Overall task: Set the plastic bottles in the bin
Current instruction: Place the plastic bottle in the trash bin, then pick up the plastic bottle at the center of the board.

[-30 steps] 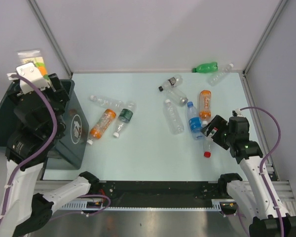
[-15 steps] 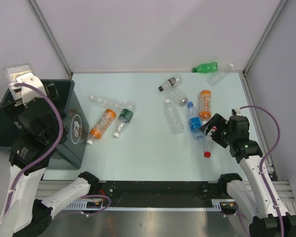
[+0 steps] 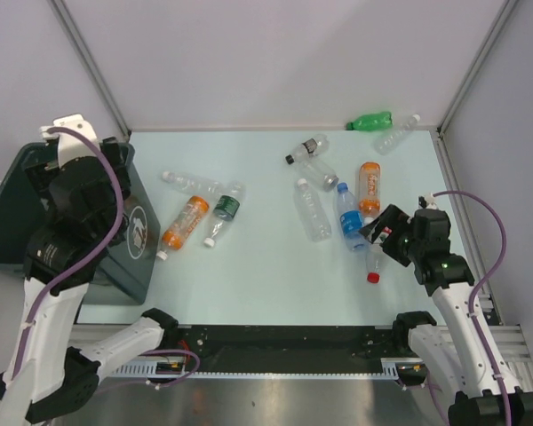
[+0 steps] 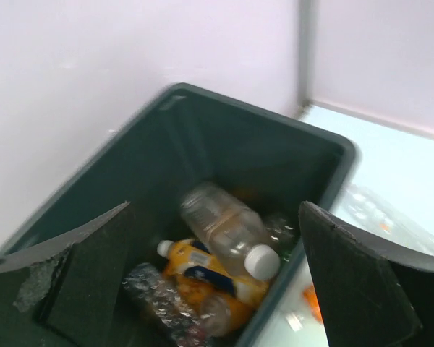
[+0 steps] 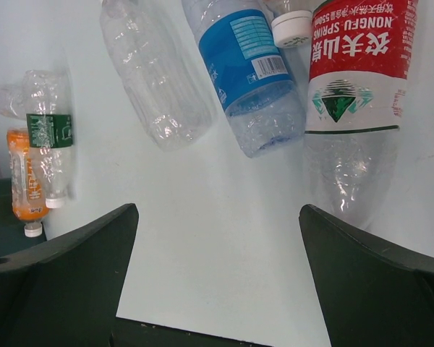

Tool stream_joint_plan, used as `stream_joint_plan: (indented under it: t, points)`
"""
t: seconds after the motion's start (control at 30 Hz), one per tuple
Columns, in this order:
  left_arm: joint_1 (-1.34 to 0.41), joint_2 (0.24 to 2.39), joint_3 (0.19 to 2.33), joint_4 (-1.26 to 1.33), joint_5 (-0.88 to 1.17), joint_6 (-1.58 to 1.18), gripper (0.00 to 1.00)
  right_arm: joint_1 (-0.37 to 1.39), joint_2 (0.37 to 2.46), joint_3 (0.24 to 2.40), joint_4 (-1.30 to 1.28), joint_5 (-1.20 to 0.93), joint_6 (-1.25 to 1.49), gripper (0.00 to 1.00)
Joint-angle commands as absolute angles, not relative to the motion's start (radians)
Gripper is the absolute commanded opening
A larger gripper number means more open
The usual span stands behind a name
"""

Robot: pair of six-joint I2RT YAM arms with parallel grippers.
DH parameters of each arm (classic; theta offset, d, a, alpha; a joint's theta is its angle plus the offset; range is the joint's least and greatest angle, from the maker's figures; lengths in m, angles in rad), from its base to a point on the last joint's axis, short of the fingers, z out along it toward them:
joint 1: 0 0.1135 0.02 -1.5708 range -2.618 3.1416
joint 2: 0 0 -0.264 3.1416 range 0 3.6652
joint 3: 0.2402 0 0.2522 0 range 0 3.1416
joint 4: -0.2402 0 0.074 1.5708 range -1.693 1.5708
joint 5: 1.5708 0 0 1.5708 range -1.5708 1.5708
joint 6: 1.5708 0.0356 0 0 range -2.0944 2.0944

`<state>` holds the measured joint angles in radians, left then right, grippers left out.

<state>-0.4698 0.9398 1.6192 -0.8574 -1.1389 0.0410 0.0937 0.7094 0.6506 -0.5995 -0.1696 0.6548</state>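
The bin (image 3: 7, 217) stands at the table's left edge. My left gripper (image 4: 215, 210) is open and empty above it. Inside the bin (image 4: 224, 108) lie a blurred clear bottle with a white cap (image 4: 228, 235), an orange bottle (image 4: 202, 271) and a crushed clear one (image 4: 155, 300). My right gripper (image 5: 218, 210) is open and empty over bare table; in the top view (image 3: 379, 232) it is beside a red-capped bottle (image 3: 373, 262), whose red label (image 5: 358, 65) shows in the right wrist view. A blue-labelled bottle (image 3: 348, 216) and a clear one (image 3: 312, 210) lie just beyond.
More bottles lie on the table: an orange one (image 3: 185, 222), a green-labelled one (image 3: 224, 213) and a clear one (image 3: 191, 184) near the bin, an orange one (image 3: 369, 186) and a black-capped one (image 3: 306, 148) mid right, a green one (image 3: 369, 120) at the back wall.
My left gripper carried a clear bottle over the bin and let it go; it now lies in the bin. The left arm turned a little. The right arm barely moved.
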Motion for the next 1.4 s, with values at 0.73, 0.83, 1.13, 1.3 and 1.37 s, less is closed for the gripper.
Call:
stream_joint_plan:
  t: [0.73,0.83,1.13,1.3,1.37]
  points:
    - [-0.583,1.108,1.364,-0.684,-0.33,-0.215,1.0,0.089,0.6,0.65,-0.683,-0.107,0.595,1.0]
    - [-0.583,1.123,1.303,-0.635,-0.325,-0.251,1.0,0.089,0.595,0.64,-0.68,-0.123,0.589,1.0]
    - [-0.581,1.262,1.158,-0.512,-0.31,-0.334,1.0,0.089,0.612,0.627,-0.65,-0.164,0.568,1.0]
    - [-0.583,1.364,1.152,-0.492,-0.321,-0.364,1.0,0.089,0.623,0.627,-0.655,-0.16,0.564,1.0]
    - [-0.581,1.408,1.152,-0.483,-0.321,-0.37,1.0,0.089,0.624,0.627,-0.655,-0.156,0.564,1.0]
